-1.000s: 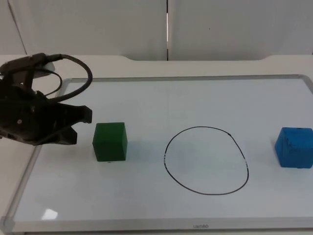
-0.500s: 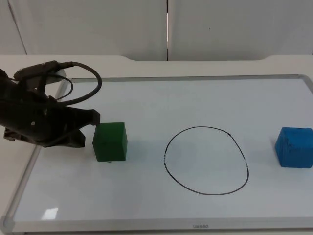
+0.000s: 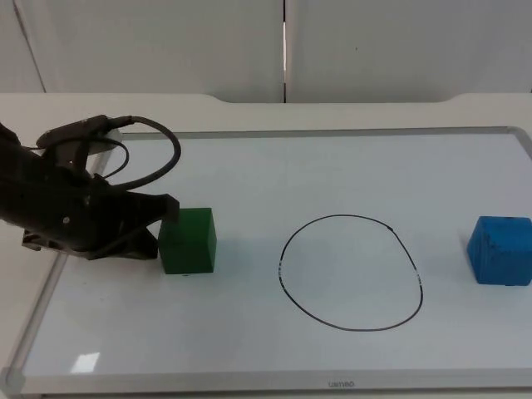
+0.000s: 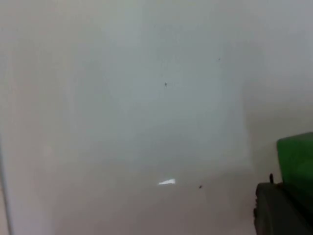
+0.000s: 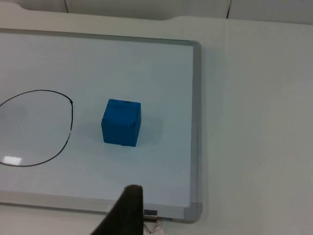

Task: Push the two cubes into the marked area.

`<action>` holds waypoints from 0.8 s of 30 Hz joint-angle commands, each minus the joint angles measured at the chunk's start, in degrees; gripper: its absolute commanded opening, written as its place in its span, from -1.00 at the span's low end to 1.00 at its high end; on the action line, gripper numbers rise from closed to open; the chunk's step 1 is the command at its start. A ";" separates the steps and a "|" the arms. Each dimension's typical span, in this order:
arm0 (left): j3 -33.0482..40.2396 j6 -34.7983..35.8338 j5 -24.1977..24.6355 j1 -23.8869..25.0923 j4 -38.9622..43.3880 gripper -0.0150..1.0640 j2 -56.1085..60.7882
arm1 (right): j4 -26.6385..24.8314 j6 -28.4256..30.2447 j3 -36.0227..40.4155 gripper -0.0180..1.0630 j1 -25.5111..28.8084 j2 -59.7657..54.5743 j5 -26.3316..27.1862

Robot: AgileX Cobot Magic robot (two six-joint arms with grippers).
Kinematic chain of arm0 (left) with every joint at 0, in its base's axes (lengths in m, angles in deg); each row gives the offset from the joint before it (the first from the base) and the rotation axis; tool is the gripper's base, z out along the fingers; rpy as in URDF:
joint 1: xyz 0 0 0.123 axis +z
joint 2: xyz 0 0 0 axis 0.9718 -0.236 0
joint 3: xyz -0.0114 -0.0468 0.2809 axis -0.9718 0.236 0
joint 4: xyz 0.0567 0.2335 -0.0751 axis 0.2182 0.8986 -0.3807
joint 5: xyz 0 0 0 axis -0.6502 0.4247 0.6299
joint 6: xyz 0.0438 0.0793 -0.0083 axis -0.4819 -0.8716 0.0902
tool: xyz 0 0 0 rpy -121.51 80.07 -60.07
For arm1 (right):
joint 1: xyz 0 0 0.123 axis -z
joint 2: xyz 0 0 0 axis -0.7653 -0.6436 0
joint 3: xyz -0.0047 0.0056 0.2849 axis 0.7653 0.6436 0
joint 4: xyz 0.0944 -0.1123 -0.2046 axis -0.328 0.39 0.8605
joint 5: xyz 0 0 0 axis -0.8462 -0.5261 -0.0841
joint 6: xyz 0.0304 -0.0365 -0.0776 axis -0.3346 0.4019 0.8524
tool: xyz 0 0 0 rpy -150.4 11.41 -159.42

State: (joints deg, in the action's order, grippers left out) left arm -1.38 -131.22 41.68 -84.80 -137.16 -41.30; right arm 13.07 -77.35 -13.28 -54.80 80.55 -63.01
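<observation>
- Top view: left gripper against the green cube's outer face; finger state cannot be told.
- Green cube and blue cube both outside the drawn circle, on opposite sides.
- Right gripper waits short of the blue cube; both pushes remain.

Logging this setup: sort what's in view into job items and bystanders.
Job: green cube, blue cube, drawn black ring, left pincer at the green cube's side.
Bystanders: whiteboard under everything, metal clip at its edge, grey partition wall.
</observation>
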 commanded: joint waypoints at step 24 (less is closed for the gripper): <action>-0.15 -4.72 2.80 -3.69 -5.73 -0.98 -0.19 | 0.30 -0.01 0.15 0.98 0.10 0.18 0.26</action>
State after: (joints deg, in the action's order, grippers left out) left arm -1.38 -135.67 44.02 -88.15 -142.10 -41.30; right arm 13.07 -77.35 -13.28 -54.80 80.55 -63.01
